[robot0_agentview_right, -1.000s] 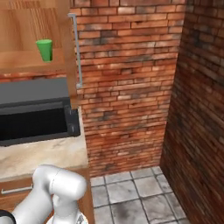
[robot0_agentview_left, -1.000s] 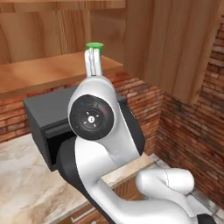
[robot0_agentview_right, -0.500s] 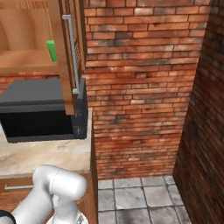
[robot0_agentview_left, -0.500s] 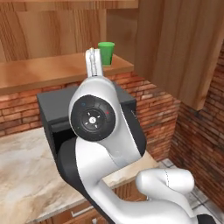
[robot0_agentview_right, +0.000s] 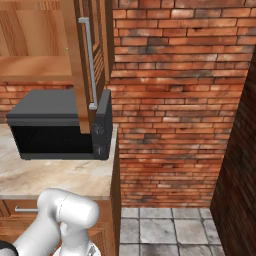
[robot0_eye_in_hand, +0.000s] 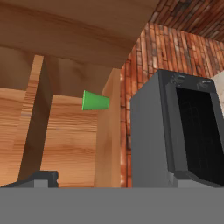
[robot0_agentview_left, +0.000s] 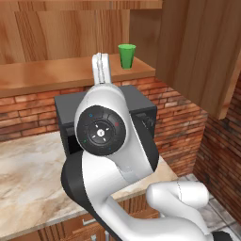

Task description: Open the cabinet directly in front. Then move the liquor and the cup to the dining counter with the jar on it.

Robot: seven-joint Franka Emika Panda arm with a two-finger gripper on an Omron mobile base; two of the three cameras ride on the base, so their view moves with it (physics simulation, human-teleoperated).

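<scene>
Compared with one second ago, both base views are sweeping sideways, so the camera is moving rather than the objects: the cup [robot0_agentview_left: 126,56] is now appearing further right in the left base view, and the open cabinet [robot0_agentview_right: 85,60] door with its silver bar handle [robot0_agentview_right: 90,62] is now left of the middle of the right base view. The cup is standing upright on the cabinet's open shelf [robot0_agentview_left: 56,75], near its right end, above the black microwave [robot0_agentview_left: 141,106]. The microwave is sitting on the marble worktop [robot0_agentview_left: 28,174] against the brick wall [robot0_agentview_right: 175,100]. In the hand view, rolled sideways, the cup is standing on the shelf. One dark fingertip [robot0_eye_in_hand: 41,178] is showing at the lower left; the gripper's jaws are standing wide apart, holding nothing.
</scene>
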